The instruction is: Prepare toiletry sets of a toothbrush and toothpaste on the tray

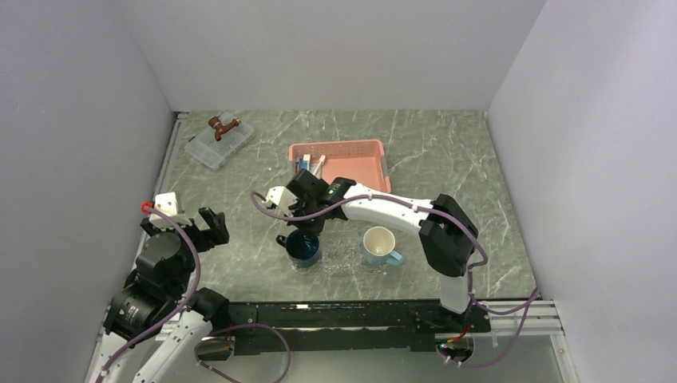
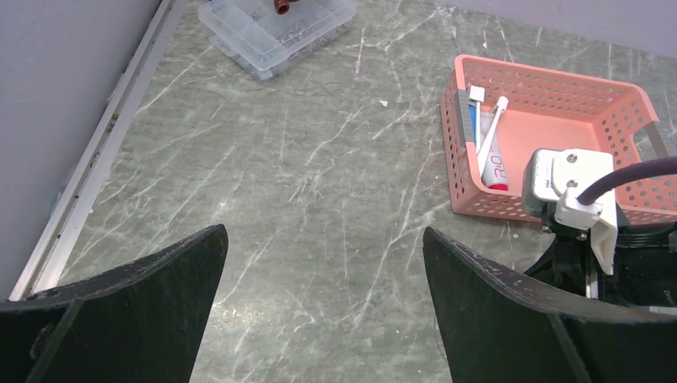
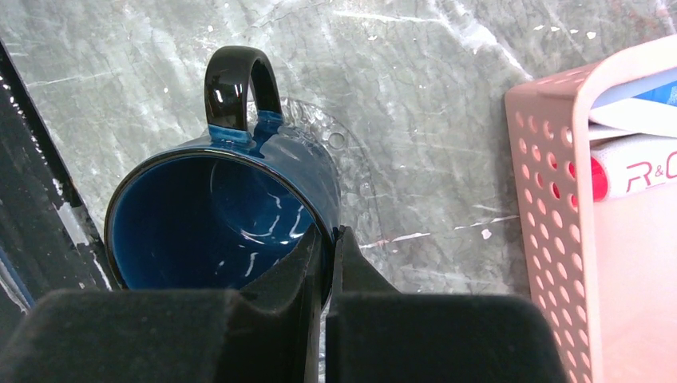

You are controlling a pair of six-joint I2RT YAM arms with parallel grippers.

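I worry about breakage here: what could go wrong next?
The right gripper pinches only the thin rim of the dark blue mug, so the mug may slip or tip onto the clear tray. The light blue mug stands close beside it and could get knocked.

White arm links (image 1: 383,209) join black joints (image 1: 443,239), with purple cables (image 2: 627,175) and black wedge fingers (image 2: 495,311).

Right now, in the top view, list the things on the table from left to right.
Left to right: clear box → blue mug → pale mug. The basket spans both mugs, so it is left out.
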